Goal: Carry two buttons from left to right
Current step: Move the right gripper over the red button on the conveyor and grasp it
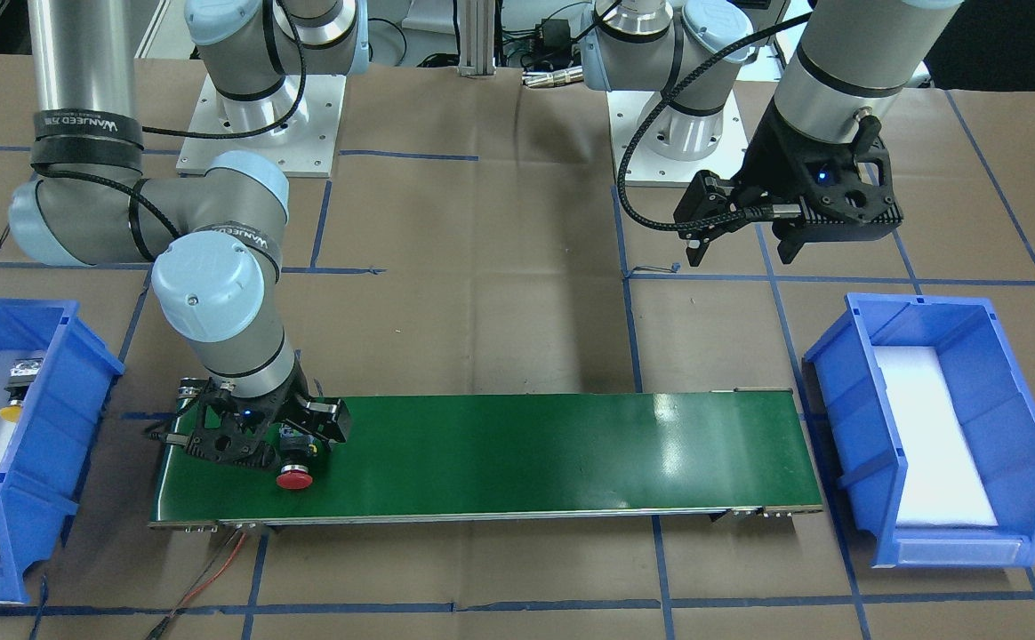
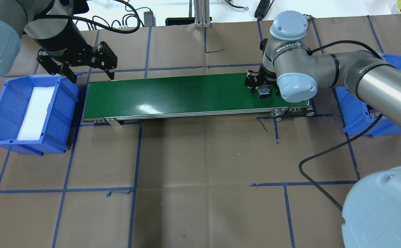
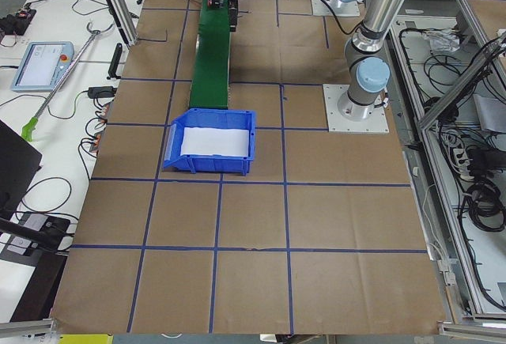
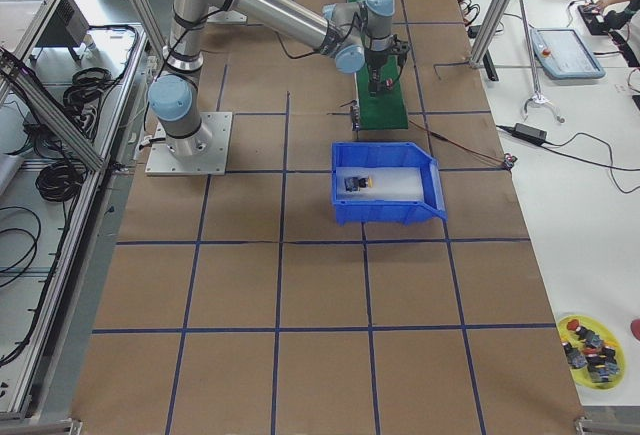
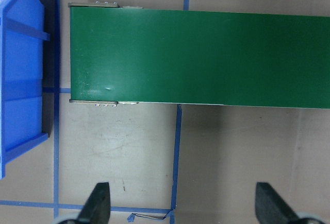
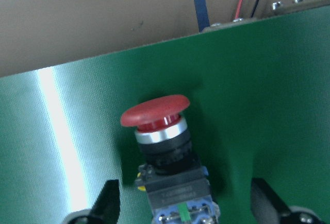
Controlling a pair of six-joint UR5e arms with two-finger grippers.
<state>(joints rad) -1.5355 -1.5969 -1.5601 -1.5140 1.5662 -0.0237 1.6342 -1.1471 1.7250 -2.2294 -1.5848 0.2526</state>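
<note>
The red-capped button [image 6: 157,112] lies on its side on the green conveyor belt [image 1: 526,453], at the belt's end on the robot's right; it also shows in the front view [image 1: 294,480]. My right gripper [image 6: 186,203] is low over it, with its fingers on either side of the button's body and apart from it, open. It shows too in the front view [image 1: 291,449] and the overhead view [image 2: 263,90]. The yellow-capped button [image 1: 12,396] lies in the blue bin [image 1: 82,356] on the robot's right. My left gripper [image 5: 183,206] is open and empty, above the table by the belt's other end [image 2: 92,76].
A second blue bin [image 2: 0,103] with a white liner stands at the belt's left end and holds no buttons. Red and black wires [image 1: 215,578] run from the belt's right end. A black cable [image 2: 324,193] lies on the brown table.
</note>
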